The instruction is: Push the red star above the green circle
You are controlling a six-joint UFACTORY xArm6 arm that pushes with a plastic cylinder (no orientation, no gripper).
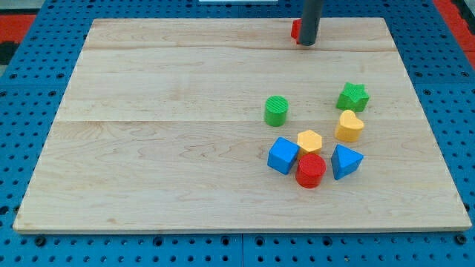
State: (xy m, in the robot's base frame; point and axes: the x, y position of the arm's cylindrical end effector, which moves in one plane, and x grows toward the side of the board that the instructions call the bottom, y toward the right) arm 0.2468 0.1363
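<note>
Pale wooden board (163,111) on blue pegboard (30,74); green circle (276,110) and star (353,96); dark rod hides a red block (295,30), perhaps the star.

A lab test bench: wooden board (148,111) lying on blue perforated mounting plate (30,252).

My tip (308,43) rests near the desk's (163,133) top edge, hiding most of a red block (295,30), well above the green circle (276,110).

Eight blocks are sitting on the desk (148,148): two red, two green, two yellow, two blue.
</note>
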